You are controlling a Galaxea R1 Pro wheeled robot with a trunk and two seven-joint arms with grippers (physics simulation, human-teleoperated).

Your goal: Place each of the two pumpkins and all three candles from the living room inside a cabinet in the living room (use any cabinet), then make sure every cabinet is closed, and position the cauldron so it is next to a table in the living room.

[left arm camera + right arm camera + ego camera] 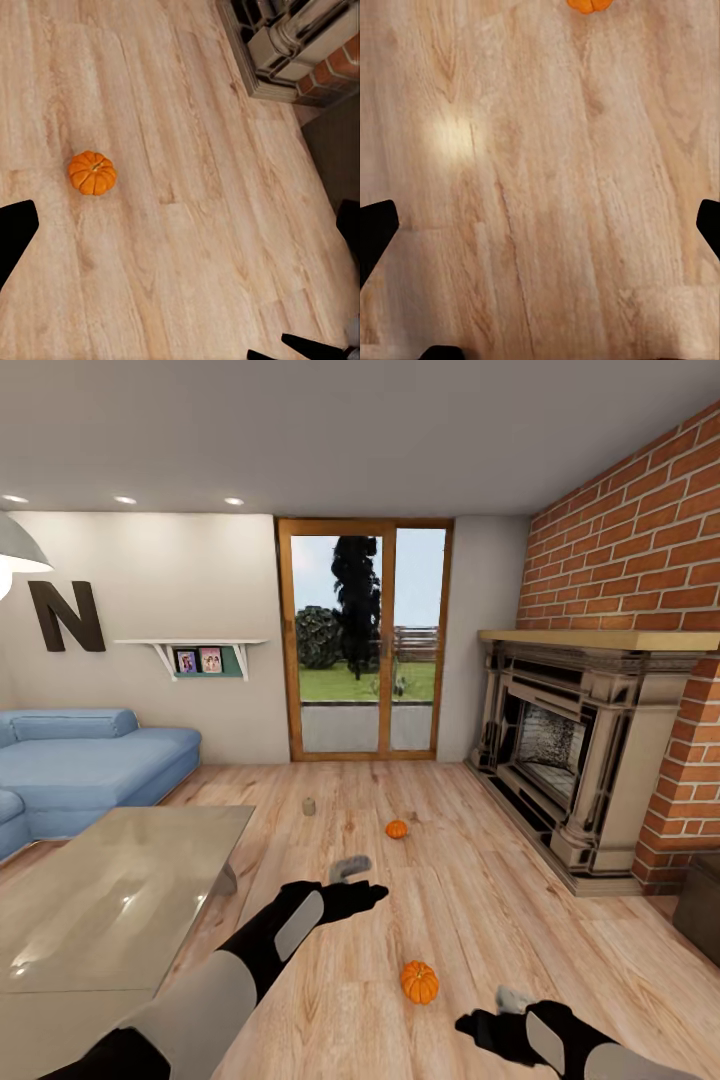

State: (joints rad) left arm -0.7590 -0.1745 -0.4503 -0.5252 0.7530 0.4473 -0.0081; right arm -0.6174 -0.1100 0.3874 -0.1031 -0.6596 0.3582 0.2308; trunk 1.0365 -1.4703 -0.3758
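Both arms are hanging low over the wooden floor [480, 860], the left gripper [362, 890] and right gripper [490, 1028] each spread wide and carrying nothing, apparently lining up a pickup. One pumpkin [420, 981] is sitting just beside the right gripper; a second pumpkin [397, 828] and a candle [309, 806] are lying beyond, toward the glass door [365, 645].

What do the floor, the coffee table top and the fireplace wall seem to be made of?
Floor: light wood planks, going by grain and seams, matte with a faint sheen.
Table top: glossy grey, perhaps glass, given its reflections.
Wall: red brick with pale mortar lines.
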